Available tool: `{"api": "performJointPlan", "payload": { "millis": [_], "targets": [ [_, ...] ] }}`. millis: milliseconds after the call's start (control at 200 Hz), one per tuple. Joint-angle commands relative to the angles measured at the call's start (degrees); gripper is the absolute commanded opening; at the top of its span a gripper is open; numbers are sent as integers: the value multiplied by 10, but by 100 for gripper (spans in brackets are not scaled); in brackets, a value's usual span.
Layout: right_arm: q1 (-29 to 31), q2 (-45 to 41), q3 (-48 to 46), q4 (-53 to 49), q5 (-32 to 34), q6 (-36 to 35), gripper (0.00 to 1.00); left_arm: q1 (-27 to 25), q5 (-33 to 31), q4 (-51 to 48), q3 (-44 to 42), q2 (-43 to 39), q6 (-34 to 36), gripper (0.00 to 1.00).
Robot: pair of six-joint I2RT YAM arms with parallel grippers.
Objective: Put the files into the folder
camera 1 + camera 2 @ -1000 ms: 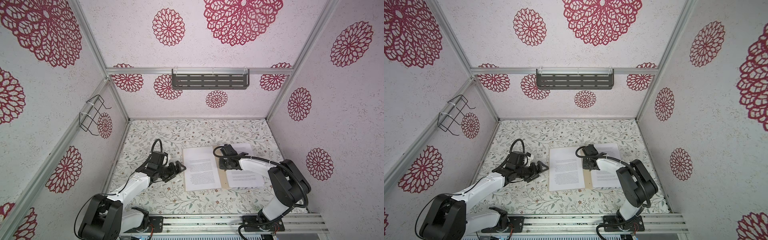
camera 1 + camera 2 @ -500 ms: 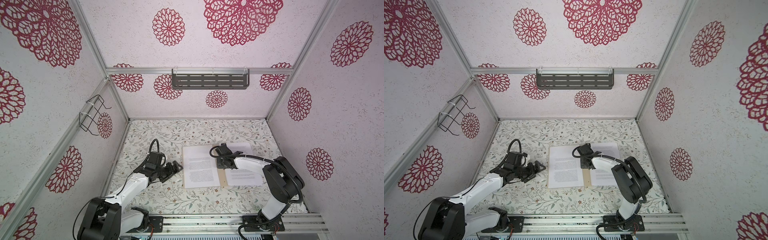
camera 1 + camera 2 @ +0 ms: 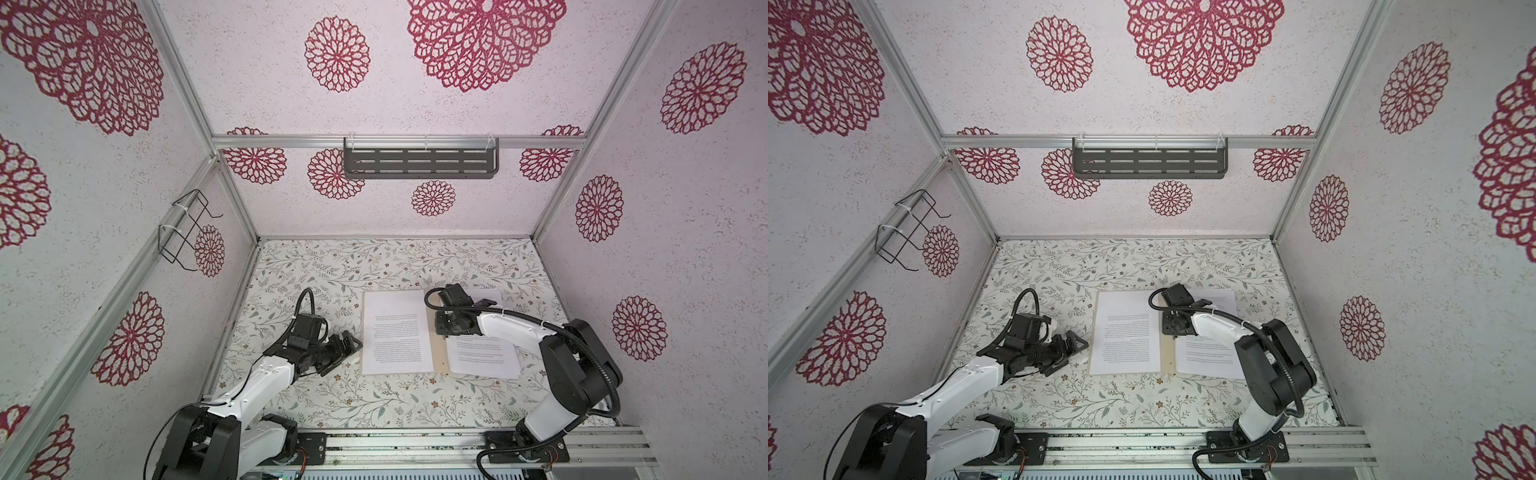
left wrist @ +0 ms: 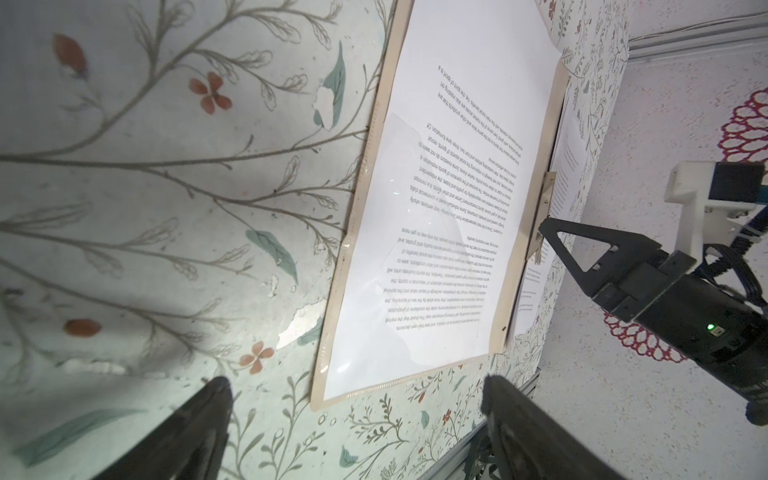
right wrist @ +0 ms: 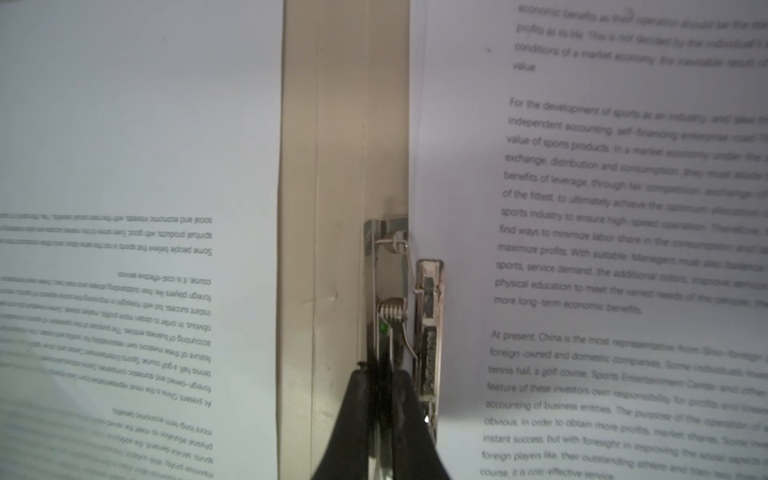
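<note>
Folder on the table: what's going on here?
The folder lies open and flat, with a printed sheet on its left half and more sheets on the right. The right gripper is down at the spine, jaws pinched on the metal clip. The left gripper hangs open beside the folder's left edge, holding nothing.

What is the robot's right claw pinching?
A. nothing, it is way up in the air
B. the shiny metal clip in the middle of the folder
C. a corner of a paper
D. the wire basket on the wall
B: in the right wrist view the right gripper has its fingertips squeezed almost together on the end of the metal clip, which sits along the tan spine of the open folder.
</note>
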Motion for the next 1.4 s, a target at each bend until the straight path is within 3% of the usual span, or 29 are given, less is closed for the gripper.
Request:
{"api": "performJointPlan", "payload": {
  "millis": [0, 250, 470, 630, 750, 946, 1101, 1281, 1396],
  "targets": [
    [-24, -45, 7, 15, -83, 31, 2, 6, 9, 31, -4, -10, -14, 97],
    [-68, -74, -26, 62, -180, 67, 0, 7, 23, 70, -12, 1, -33, 97],
    [-75, -80, -40, 80, -205, 82, 0, 7, 46, 132, -24, 25, -60, 97],
    [-76, -79, -47, 90, -216, 87, 0, 7, 100, 255, -37, 59, -111, 98],
    [-76, -77, -52, 93, -218, 83, 0, 5, 159, 401, -39, 83, -173, 97],
    [-76, -71, -70, 108, -223, 83, 0, 7, 180, 508, -34, 74, -232, 97],
    [-61, -53, -72, 114, -213, 77, 0, 7, 181, 449, -14, 31, -215, 97],
    [-12, -11, -64, 164, -188, 115, 0, 7, 147, 200, 45, -46, -90, 97],
    [30, 29, -45, 199, -163, 156, 0, 9, 143, 154, 53, -86, -66, 97]
  ]
}}
